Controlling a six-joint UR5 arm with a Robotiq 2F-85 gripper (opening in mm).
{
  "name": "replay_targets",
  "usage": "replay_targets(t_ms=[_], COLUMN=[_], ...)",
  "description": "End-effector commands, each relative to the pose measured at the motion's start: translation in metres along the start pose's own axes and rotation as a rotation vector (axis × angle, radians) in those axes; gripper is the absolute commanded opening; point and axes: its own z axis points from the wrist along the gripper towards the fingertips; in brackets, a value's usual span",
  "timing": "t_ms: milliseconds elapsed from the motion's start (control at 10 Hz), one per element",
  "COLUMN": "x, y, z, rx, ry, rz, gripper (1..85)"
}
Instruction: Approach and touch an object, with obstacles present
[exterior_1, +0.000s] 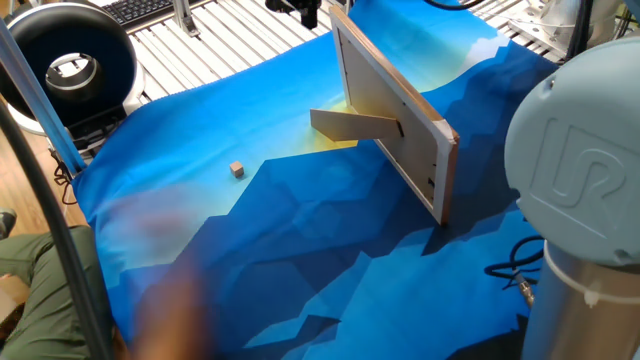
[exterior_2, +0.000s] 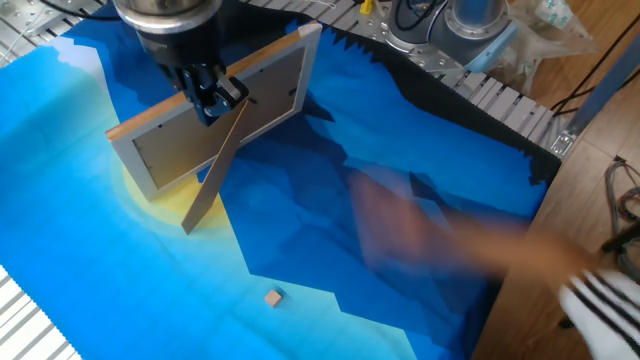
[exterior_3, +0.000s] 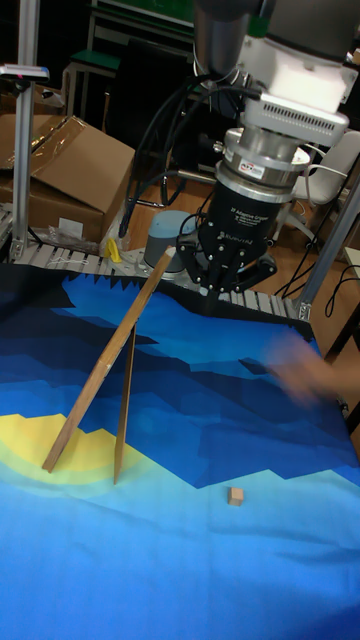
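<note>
Gripper (exterior_2: 212, 97) is seen high above the cloth, over the top edge of the leaning wooden board (exterior_1: 385, 95); in the tall fixed view it (exterior_3: 235, 283) hangs well above the table. Fingers appear drawn close together with nothing between them, though blur makes this hard to confirm; the claw is judged closed and empty.

Wooden cube (exterior_1: 236, 169) is noted on the blue cloth (exterior_1: 300, 250), alone, well apart from the board and from the gripper. It is also seen in the other fixed view (exterior_2: 273, 297) and the tall fixed view (exterior_3: 234, 495), in front of the board's foot.

Board is propped at a tilt by a brown prop panel (exterior_1: 355, 124) joined crosswise behind it.

A blurred hand (exterior_2: 470, 245) is caught sweeping over the cloth; details cannot be made out.

Risks judged from here: a descent straight down would strike the board's top edge and could topple it. A low sideways path could clip the prop. The cube is tiny, so a hard touch may push it away. The passing hand could be met by the arm.
</note>
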Motion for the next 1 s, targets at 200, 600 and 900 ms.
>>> replay_targets(t_ms=[200,600,900], x=[0.0084,0.0098,0.0106], y=[0.001,0.0013,-0.0006], z=[0.0029,0.0064,0.0068], rx=[-0.056,-0.071,-0.062], ry=[0.016,0.019,0.021], rz=[0.08,0.062,0.055], gripper=[1.0,1.0,1.0])
